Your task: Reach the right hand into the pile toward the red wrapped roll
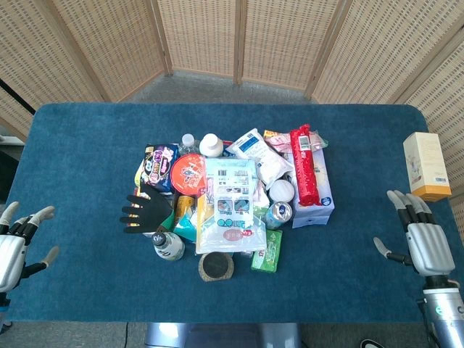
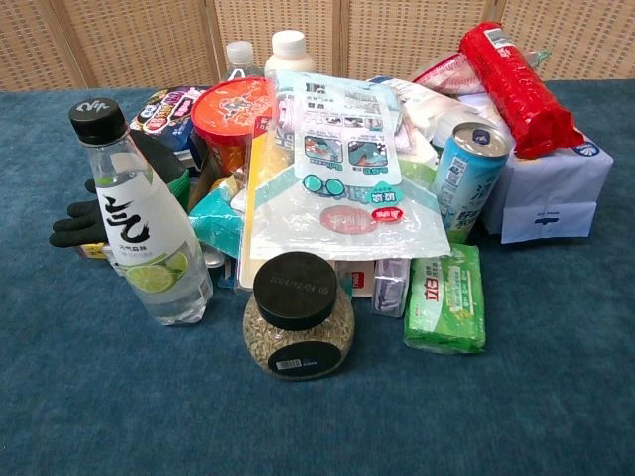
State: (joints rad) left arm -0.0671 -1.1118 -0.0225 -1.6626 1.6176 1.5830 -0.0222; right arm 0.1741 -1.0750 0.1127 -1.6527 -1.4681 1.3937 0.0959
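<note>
The red wrapped roll (image 1: 304, 168) lies lengthwise on top of a white box (image 1: 321, 194) at the right side of the pile; in the chest view the red wrapped roll (image 2: 514, 89) shows at the upper right. My right hand (image 1: 423, 239) hovers at the table's right edge, fingers spread, holding nothing, well right of the roll. At the far left edge my left hand (image 1: 16, 241) is open with its fingers apart. Neither hand shows in the chest view.
The pile holds a clear pouch (image 1: 230, 206), a blue can (image 1: 278, 214), a green pack (image 1: 267, 250), a dark-lidded jar (image 1: 217, 266), a bottle (image 1: 168, 246) and a black glove (image 1: 146, 209). A yellow-white carton (image 1: 426, 166) stands at the right edge near my right hand.
</note>
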